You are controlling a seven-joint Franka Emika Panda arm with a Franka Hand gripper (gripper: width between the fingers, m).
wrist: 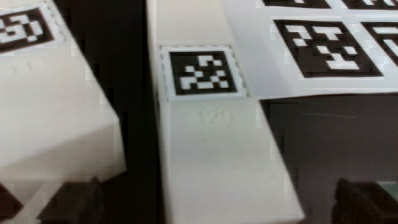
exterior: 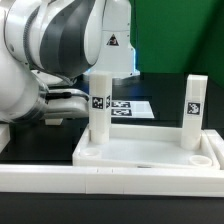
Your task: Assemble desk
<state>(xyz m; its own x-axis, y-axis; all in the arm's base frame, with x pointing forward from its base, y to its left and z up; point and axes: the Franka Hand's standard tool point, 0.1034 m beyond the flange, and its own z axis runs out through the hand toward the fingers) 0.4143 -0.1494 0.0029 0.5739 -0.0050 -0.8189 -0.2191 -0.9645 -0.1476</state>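
Note:
The white tabletop [exterior: 150,158] lies near the front with its raised rim up. Two white legs with tags stand upright in it, one [exterior: 98,115] at the exterior view's left and one [exterior: 192,112] at its right. My gripper [exterior: 66,98] reaches in from the left, close to the left leg. In the wrist view a white leg [wrist: 210,130] with a tag runs between my open fingers [wrist: 71,203], with a dark gap on each side, untouched. My gripper [wrist: 217,206] holds nothing. Another tagged white part [wrist: 45,110] lies beside that leg.
The marker board [exterior: 127,107] lies flat on the dark table behind the tabletop, and it also shows in the wrist view as the marker board [wrist: 329,45]. A long white border rail [exterior: 100,183] runs along the front. The arm's bulky body [exterior: 45,50] fills the exterior view's upper left.

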